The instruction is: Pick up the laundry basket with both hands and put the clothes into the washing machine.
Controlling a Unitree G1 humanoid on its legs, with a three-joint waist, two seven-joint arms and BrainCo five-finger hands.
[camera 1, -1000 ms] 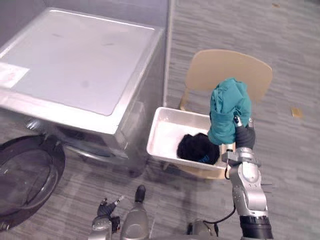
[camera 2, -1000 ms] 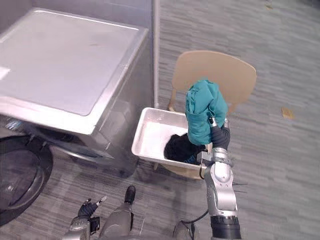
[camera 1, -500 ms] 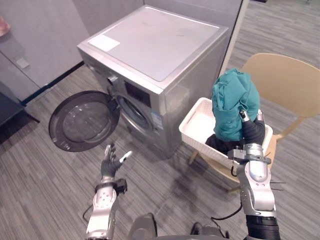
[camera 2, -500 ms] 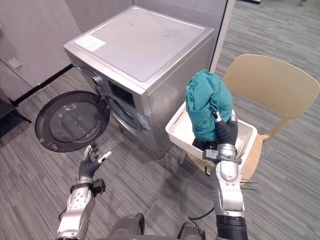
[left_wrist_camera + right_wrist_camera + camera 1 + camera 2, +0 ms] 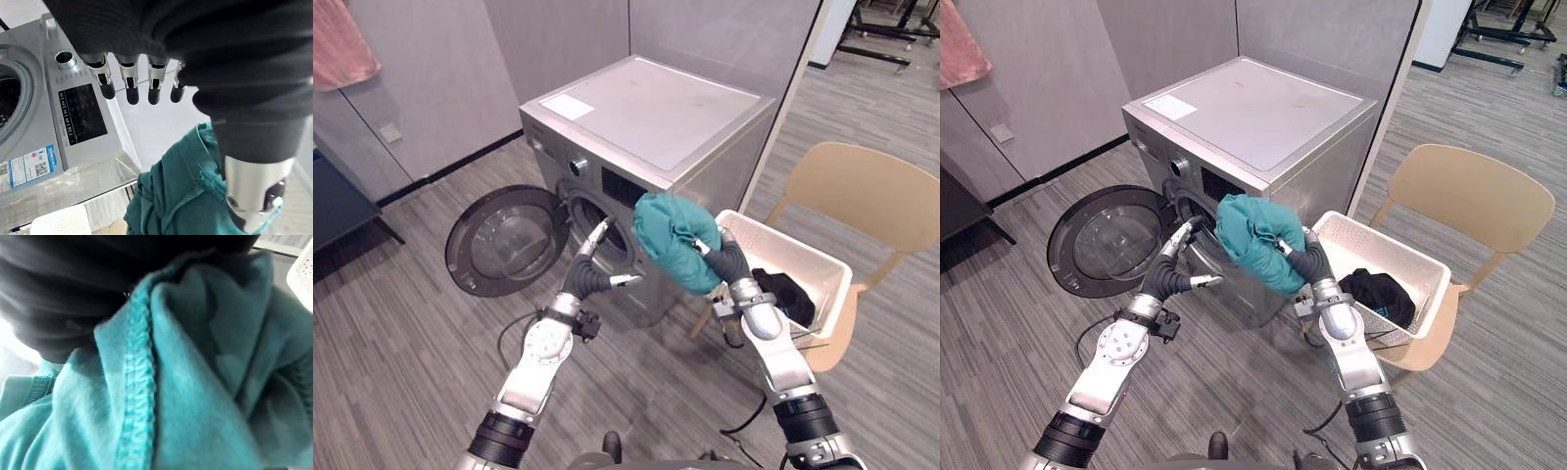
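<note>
The right hand (image 5: 729,264) is clenched on the teal garment (image 5: 671,240), bunched up in mid-air before the washing machine (image 5: 656,108)! The drum mouth (image 5: 617,227) sits at its nine o'clock, and the left hand (image 5: 589,276) is spread loose at eight. It looks soft, light and floppy, so it is best gripped by the bunched middle. A dark garment (image 5: 783,291) waits in the basket (image 5: 808,257) at three o'clock.

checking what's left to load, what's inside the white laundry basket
A dark garment lies in the laundry basket; whatever is under it is covered.
</note>
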